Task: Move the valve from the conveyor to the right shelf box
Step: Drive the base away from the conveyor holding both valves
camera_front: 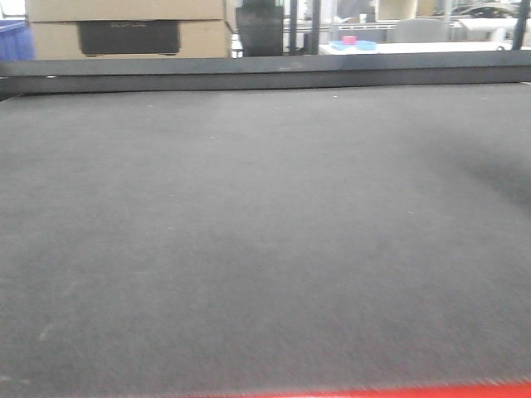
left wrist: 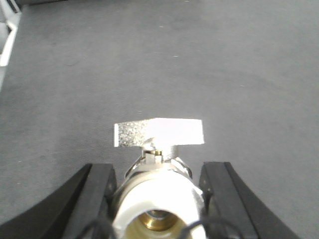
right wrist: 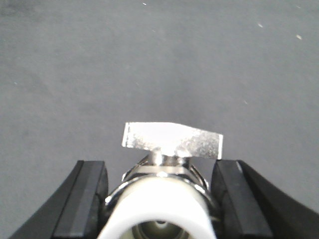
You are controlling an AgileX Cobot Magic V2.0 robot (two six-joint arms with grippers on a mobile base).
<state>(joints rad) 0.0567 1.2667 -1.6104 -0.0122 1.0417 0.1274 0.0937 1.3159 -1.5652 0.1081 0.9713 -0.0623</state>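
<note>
Each wrist view holds a silvery valve with a white cap and a wing handle. In the left wrist view the valve [left wrist: 157, 196] sits between the black fingers [left wrist: 97, 191] of my left gripper [left wrist: 157, 199], which is shut on it, handle pointing up. My right gripper [right wrist: 159, 199] is likewise shut on a second valve [right wrist: 164, 191], its handle across the top. Below both lies the dark grey conveyor belt [camera_front: 265, 240]. Neither gripper nor valve shows in the front view. The right shelf box is out of view.
The conveyor's black far rail [camera_front: 265, 75] runs across the top of the front view, with cardboard boxes [camera_front: 124, 29] and a blue tray [camera_front: 355, 44] beyond it. A red frame edge [camera_front: 415, 391] shows at the near side.
</note>
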